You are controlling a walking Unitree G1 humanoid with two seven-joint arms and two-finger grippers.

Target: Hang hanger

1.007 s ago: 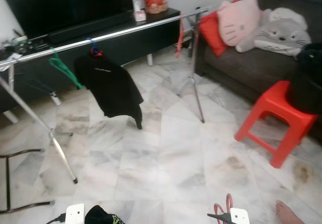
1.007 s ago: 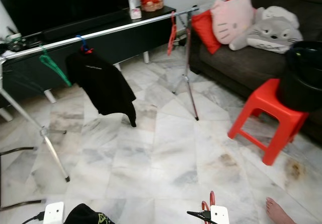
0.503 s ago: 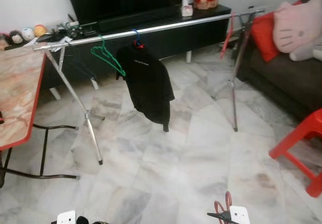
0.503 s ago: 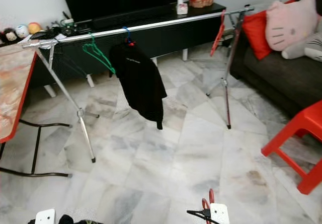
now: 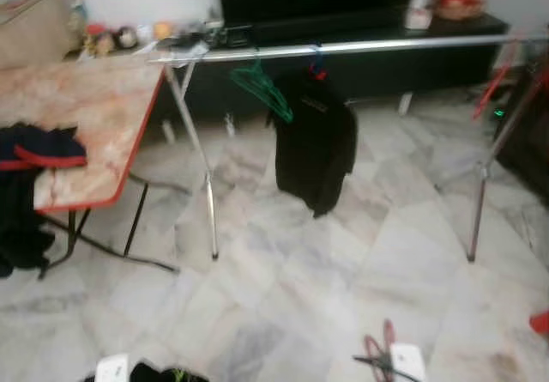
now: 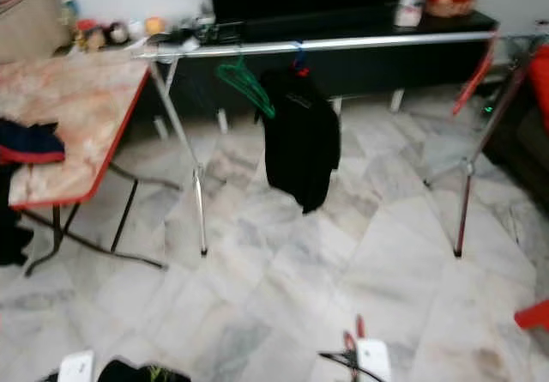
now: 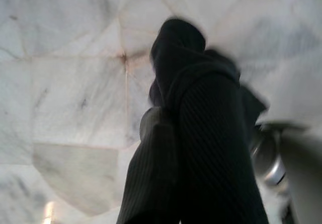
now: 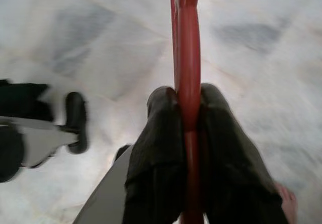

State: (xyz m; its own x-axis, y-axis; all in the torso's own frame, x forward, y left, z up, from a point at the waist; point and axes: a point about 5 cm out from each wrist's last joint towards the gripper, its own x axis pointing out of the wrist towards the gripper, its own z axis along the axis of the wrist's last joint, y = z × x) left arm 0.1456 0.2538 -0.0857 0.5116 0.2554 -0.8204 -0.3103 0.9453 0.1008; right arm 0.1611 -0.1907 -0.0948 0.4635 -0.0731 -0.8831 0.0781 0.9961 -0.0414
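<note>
Red plastic hanger (image 8: 187, 83) sits clamped between the 2 black fingers (image 8: 156, 148) of the right gripper (image 8: 187, 108), low over the marble floor (image 5: 283, 296); in the head views it shows at the bottom edge beside the white wrist block. Left gripper (image 7: 201, 108) has its ribbed black fingers pressed together on dark cloth (image 7: 176, 43), prob. a garment, over the same pale veined tiles.

Chrome drying rack (image 5: 360, 47): 1 long horizontal rail on thin tripod legs, 2 leg sets visible. On the rail: 1 green hanger (image 5: 262, 86), bare; 1 black shirt (image 5: 316, 146) on a blue-hooked hanger, small white chest print, too blurred to read; 1 more red hanger (image 6: 473, 77) near the rail's far right end.

Left of rack: 1 folding table (image 5: 94, 116), marble-pattern top w/ red edge, black tube legs, dark clothes w/ red trim (image 5: 39, 150) piled at its near corner. Behind: 1 black TV console (image 6: 360, 34).
</note>
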